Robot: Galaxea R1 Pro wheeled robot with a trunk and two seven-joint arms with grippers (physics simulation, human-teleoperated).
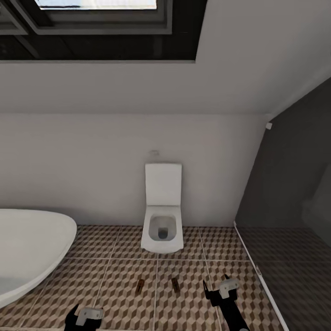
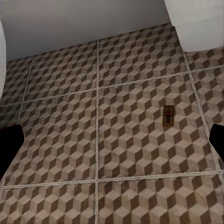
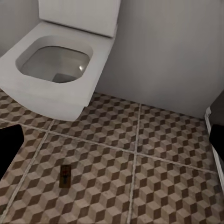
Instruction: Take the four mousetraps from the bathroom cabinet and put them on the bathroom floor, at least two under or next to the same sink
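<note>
Two mousetraps lie flat on the bathroom floor (image 1: 115,271) in front of the toilet: a left mousetrap (image 1: 140,286) and a right mousetrap (image 1: 174,284), each a small dark-brown slab. The left wrist view has one mousetrap (image 2: 168,115) ahead on the cube-patterned tiles (image 2: 70,140). Another mousetrap (image 3: 65,175) lies on the tiles in the right wrist view. My left gripper (image 1: 85,318) (image 2: 112,144) hangs open and empty above the floor, short of the left trap. My right gripper (image 1: 217,288) (image 3: 112,144) is open and empty, to the right of the right trap. The bathroom sink and the cabinet are out of view.
A white wall-hung toilet (image 1: 162,225) (image 3: 56,70) stands against the back wall, lid up. The white oval bathtub (image 1: 27,248) fills the left side. A dark shower area (image 1: 294,257) with a pale threshold strip lies to the right.
</note>
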